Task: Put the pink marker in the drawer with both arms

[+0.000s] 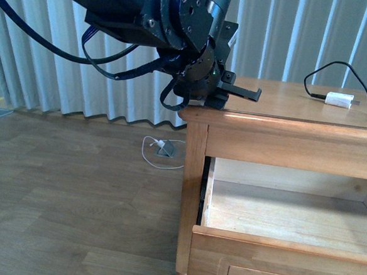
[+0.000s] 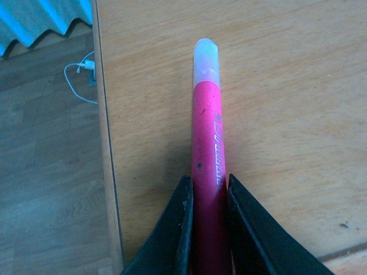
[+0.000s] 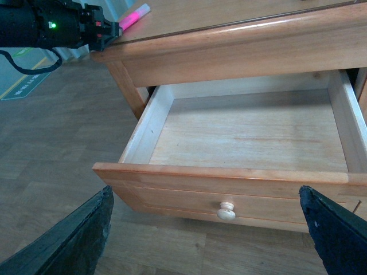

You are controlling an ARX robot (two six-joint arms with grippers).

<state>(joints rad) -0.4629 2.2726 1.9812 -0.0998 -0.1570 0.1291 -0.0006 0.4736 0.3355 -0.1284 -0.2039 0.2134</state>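
Left hand (image 2: 209, 180) pinching pink marker (image 2: 206, 132) on cabinet top (image 2: 287, 114) | right hand (image 3: 205, 195) gaping, empty, facing drawer (image 3: 146, 126) | charger plug (image 1: 338, 99) apart

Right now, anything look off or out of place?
Nothing stands out. The left gripper is shut on the pink marker near the edge of the cabinet top, the drawer sits open and straight, and the charger lies flat on top.

Cool daylight comes through the curtains (image 1: 82, 55), giving everything a bluish cast. The tabletop (image 1: 280, 109) carries a pale glare. My left fingers (image 2: 172, 240) look soft-edged near the lens, and the pink marker (image 2: 207, 143) throws a faint shadow beside it.
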